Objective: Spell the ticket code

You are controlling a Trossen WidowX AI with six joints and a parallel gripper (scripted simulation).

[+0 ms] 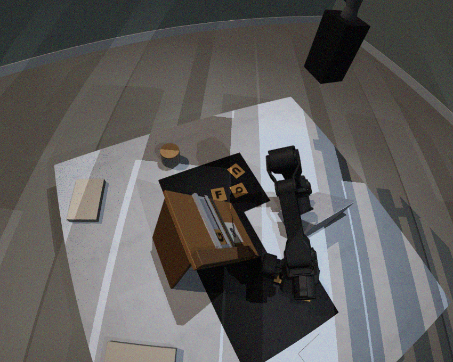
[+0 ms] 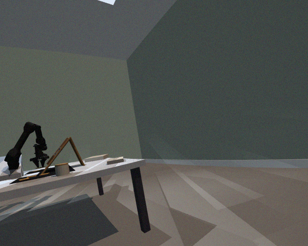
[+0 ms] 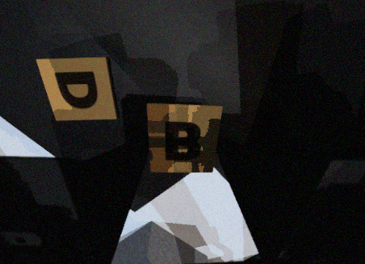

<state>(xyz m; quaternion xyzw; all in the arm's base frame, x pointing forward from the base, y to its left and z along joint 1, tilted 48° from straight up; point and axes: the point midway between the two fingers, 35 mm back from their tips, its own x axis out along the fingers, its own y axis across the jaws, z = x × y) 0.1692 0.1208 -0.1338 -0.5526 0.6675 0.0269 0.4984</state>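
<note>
My gripper (image 2: 39,166) (image 3: 183,140) is shut on the B tile (image 3: 157,115), which shows upright in the wrist view, raised over the dark mat. The D tile (image 3: 74,90) lies on the mat, turned sideways, left of the B tile in the wrist view. The wooden board (image 1: 179,217) (image 2: 77,152) stands like a tent. Its rail (image 1: 205,214) holds the G tile (image 1: 220,236) near the lower end in the top view. The white ticket (image 1: 238,235) beside the rail is too small and shadowed to read surely. The F tile (image 1: 219,194), Q tile (image 1: 239,190) and U tile (image 1: 235,170) lie behind the board.
The black mat (image 1: 281,327) runs under the board and tiles. A round block (image 1: 169,149) (image 2: 62,169) stands near the mat's far corner. Flat pale blocks (image 1: 85,199) (image 1: 140,352) lie to the left and front. A grey wedge (image 1: 330,208) stands beside the arm.
</note>
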